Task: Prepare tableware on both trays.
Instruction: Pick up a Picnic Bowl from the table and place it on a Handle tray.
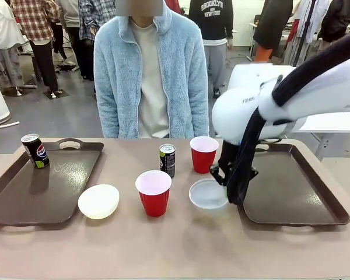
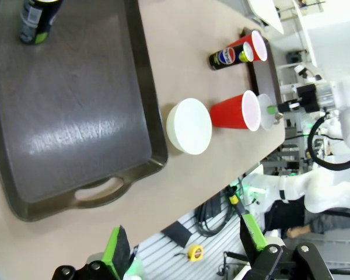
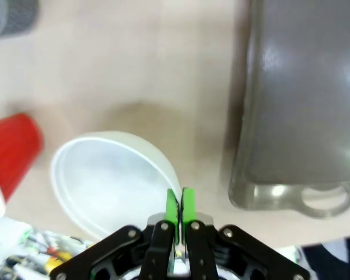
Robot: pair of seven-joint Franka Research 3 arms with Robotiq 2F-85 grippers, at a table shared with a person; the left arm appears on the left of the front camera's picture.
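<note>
My right gripper is shut on the right rim of the pale grey-white bowl, just left of the right tray. Whether the bowl is off the table I cannot tell. One red cup stands at mid-table, the other farther back. A cream-white bowl sits beside the left tray. One soda can stands on that tray's far corner, another at mid-table. My left gripper hangs open above the table's near edge.
A person in a pale blue fleece jacket stands at the far side, hands out of sight. The right tray holds nothing. Bare tabletop runs along the near edge. My right arm reaches in above the right tray.
</note>
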